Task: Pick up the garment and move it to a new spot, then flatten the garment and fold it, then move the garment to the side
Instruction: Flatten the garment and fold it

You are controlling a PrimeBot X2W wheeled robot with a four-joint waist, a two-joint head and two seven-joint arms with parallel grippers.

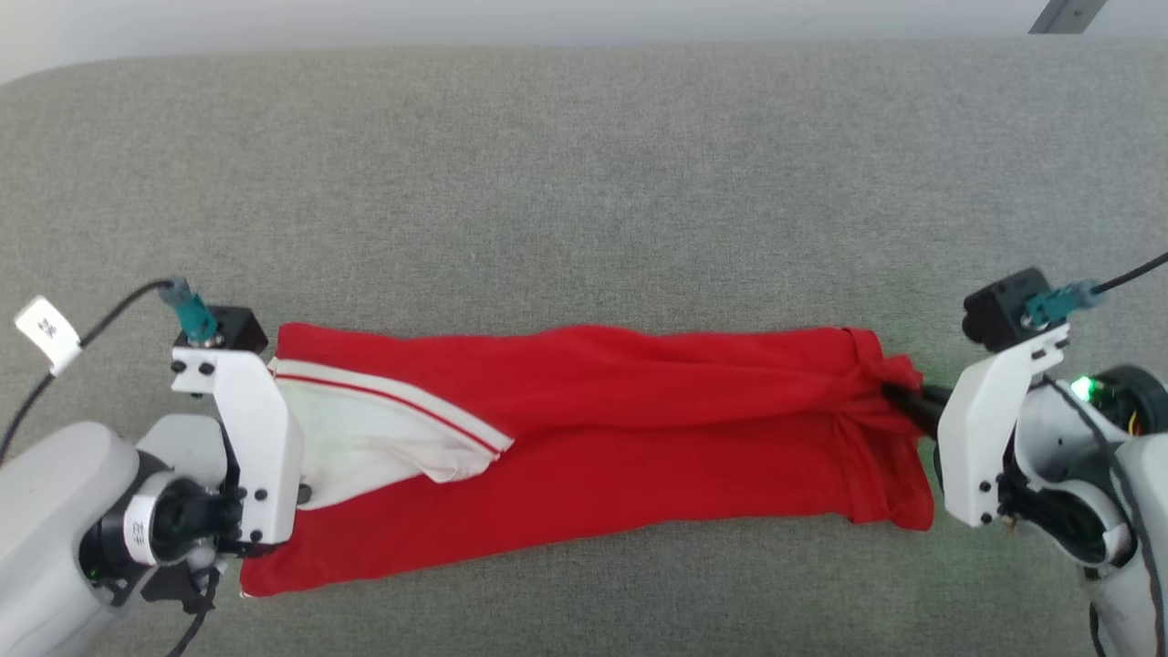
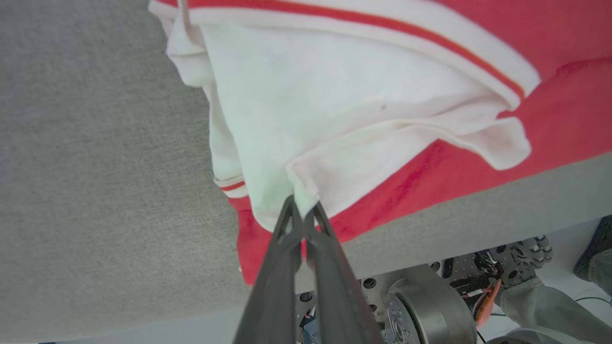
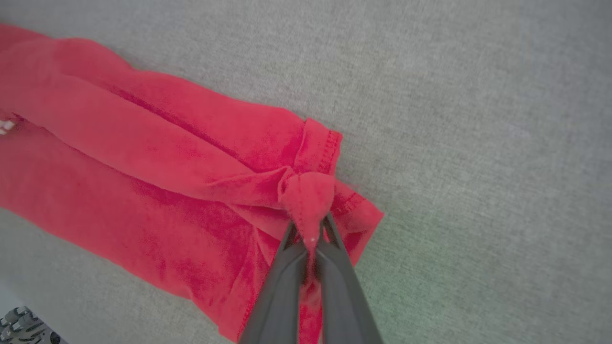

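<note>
The garment [image 1: 620,438], a bright-red T-shirt with a white striped sleeve end [image 1: 383,429], lies stretched sideways across the grey table [image 1: 584,182]. At its left end my left gripper [image 2: 302,212] is shut on a fold of the white sleeve [image 2: 344,110]; in the head view a dark fingertip pokes out from behind the white wrist bracket. My right gripper [image 1: 899,397] is shut on a bunched red hem at the shirt's right end. In the right wrist view the right gripper [image 3: 310,227] pinches that red bunch [image 3: 308,196], and the garment [image 3: 143,157] trails away to the left.
The grey fabric-covered table stretches wide beyond the shirt, with its rounded far edge at the top. Its near edge [image 2: 478,229] runs just below the shirt, with the robot's base [image 2: 420,306] under it.
</note>
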